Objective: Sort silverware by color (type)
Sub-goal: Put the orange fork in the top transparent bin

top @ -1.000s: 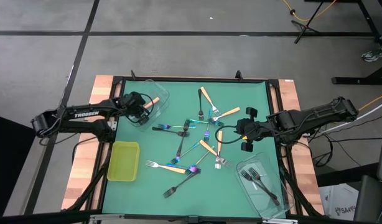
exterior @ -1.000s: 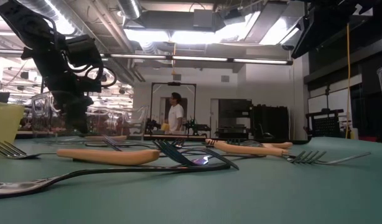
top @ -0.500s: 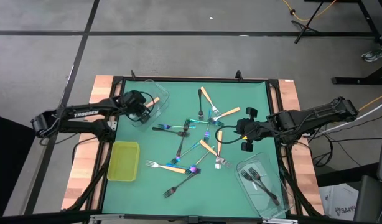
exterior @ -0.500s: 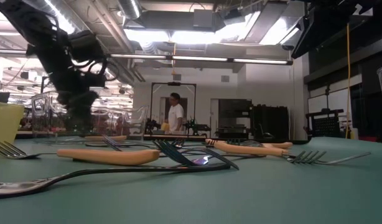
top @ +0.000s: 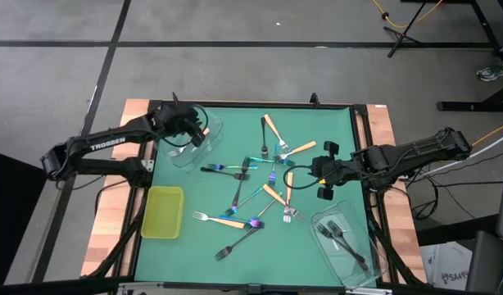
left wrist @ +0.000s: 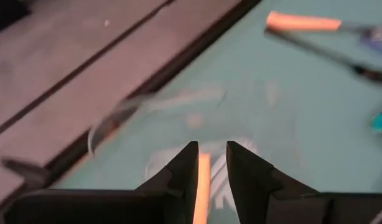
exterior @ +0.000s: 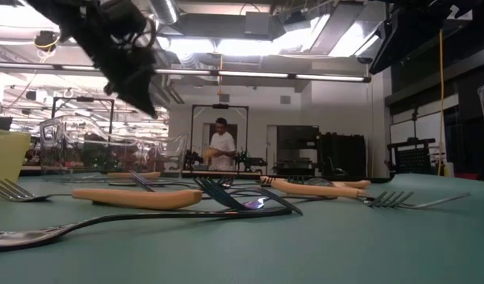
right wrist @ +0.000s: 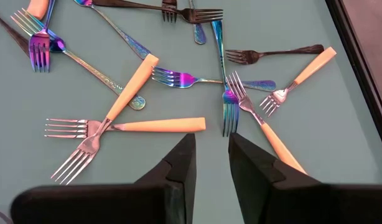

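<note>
Left jaws (top: pixel 196 133) over clear tub (top: pixel 204 119) | forks (top: pixel 260 176) scattered mid-table

Dark jointed arms, white TROSSEN lettering, black cables

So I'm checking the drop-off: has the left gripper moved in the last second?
Yes. The left gripper has risen and shifted toward the table's far edge, over the clear plastic tub holding an orange-handled fork.
</note>
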`<control>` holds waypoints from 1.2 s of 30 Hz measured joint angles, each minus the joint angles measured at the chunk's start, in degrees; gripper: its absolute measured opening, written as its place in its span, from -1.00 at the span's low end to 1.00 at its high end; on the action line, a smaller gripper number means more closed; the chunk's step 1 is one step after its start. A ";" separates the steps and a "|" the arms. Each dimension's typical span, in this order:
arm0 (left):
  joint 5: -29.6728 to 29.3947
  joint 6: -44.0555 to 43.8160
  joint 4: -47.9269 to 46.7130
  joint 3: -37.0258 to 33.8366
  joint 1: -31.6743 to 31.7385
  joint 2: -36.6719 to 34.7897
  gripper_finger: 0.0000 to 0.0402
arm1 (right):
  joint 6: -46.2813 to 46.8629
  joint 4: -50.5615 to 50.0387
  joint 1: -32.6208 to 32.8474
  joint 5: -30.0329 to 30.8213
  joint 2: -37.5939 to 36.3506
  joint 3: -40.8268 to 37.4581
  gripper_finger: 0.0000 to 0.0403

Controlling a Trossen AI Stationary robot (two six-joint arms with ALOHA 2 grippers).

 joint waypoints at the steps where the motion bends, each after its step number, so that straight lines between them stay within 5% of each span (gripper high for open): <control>1: 0.81 0.00 0.00 0.92 -0.55 0.00 -0.62 | 0.00 -0.02 0.00 0.00 0.00 0.02 -0.58; 14: 11.23 -0.16 1.49 4.63 -16.79 0.01 -0.62 | 0.00 -0.01 -0.01 0.01 0.00 0.00 -0.58; 27: 4.93 -6.86 3.05 4.64 -38.19 1.74 -0.62 | -0.02 -0.02 -0.02 1.36 -0.02 0.01 -0.58; 36: 2.27 -9.18 8.50 4.65 -48.97 10.82 -0.62 | -0.01 -0.02 -0.01 1.46 -0.02 0.02 -0.58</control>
